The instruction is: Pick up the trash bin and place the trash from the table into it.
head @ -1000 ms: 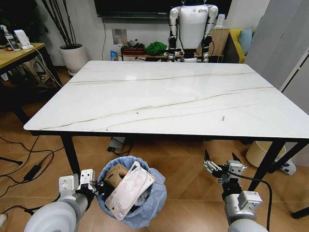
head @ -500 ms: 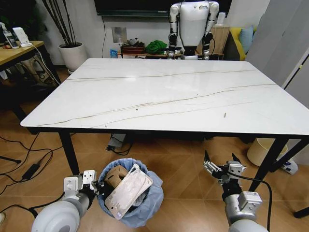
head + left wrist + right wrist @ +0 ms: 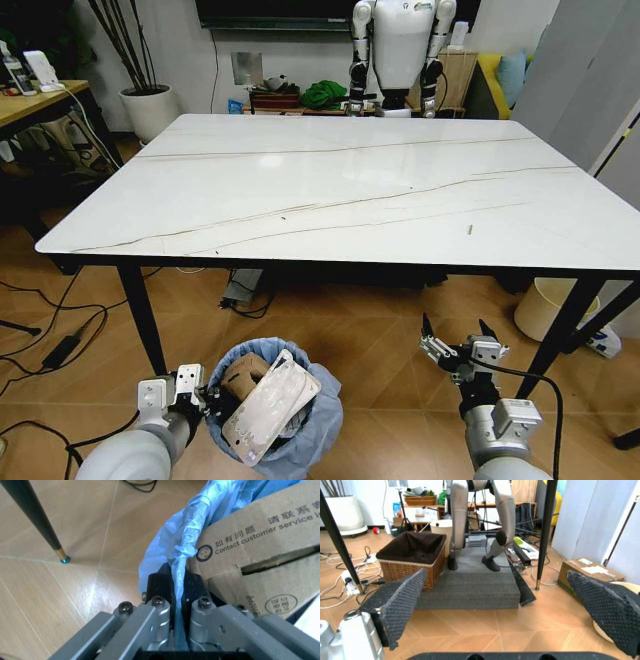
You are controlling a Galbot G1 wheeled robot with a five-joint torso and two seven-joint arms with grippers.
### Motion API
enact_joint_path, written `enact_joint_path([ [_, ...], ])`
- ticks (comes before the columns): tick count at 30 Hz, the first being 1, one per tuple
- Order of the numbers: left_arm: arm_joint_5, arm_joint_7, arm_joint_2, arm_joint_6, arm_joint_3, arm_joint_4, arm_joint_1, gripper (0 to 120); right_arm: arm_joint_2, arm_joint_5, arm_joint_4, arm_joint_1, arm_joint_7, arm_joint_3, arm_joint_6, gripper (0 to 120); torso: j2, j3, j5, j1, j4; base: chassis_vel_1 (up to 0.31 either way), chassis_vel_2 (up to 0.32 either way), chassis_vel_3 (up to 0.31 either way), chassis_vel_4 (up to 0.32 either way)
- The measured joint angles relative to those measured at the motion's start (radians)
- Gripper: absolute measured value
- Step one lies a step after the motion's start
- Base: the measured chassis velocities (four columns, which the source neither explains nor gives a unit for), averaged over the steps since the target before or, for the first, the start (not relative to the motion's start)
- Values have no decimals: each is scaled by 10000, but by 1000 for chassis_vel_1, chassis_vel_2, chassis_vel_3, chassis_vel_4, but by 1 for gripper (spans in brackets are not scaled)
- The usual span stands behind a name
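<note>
The trash bin point(image 3: 275, 415) hangs low in front of the robot, on its left side, below the near edge of the surface point(image 3: 330, 190) and above the wooden floor. The left gripper point(image 3: 190, 392) is clenched on the bin's rim: in the left wrist view its fingers point(image 3: 150, 617) press the blue plastic bag point(image 3: 190, 543) and the edge of the bin between them. The bin stands more or less upright, with its opening facing up. Inside it lie a brown cardboard box point(image 3: 260, 555), which rests against the rim close to the grasp, and a flat pale wrapper point(image 3: 268, 402) that sticks out over the front.

The right gripper point(image 3: 457, 352) is released, with its two pads wide apart, and it holds nothing. It hovers on the robot's right, well apart from the bin and also below the level of the surface. So the left arm alone carries the bin, and it is the nearer one by far.

The white top looks bare of litter except for one tiny dark speck point(image 3: 469, 230) near its right side.

Compared with a second ago, the bin and the left gripper sit lower in the head view and the surface looks larger and nearer. The right gripper has hardly shifted in the picture, while the left arm has lowered the bin a little. The grasp on the rim looks the same.
</note>
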Motion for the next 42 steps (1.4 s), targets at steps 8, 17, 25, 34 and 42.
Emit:
enact_joint_path([
  [8,-17,-208,-296,0,-49,52,45,0,5,-2,-3,-26,3,-99,5,100,-330,-210,0,-121,0,0,0,0,0],
  [17,-22,-239,-284,0,-123,63,46,0,108,32,-2,-6,17,-153,3,100,-707,-442,0,-268,0,0,0,0,0],
  [25,-75,-263,-250,0,-146,12,44,0,234,-7,-18,4,17,-201,3,100,-1011,-636,0,-377,0,0,0,0,0],
  [34,-302,-536,-369,0,-120,-43,99,0,292,-114,-52,-21,17,-283,18,100,-1345,-858,0,-488,-1,0,0,0,0],
  [42,-438,-739,-448,0,-150,-50,181,0,318,-230,-150,6,8,-368,79,100,-1692,-1092,0,-602,0,0,0,0,0],
])
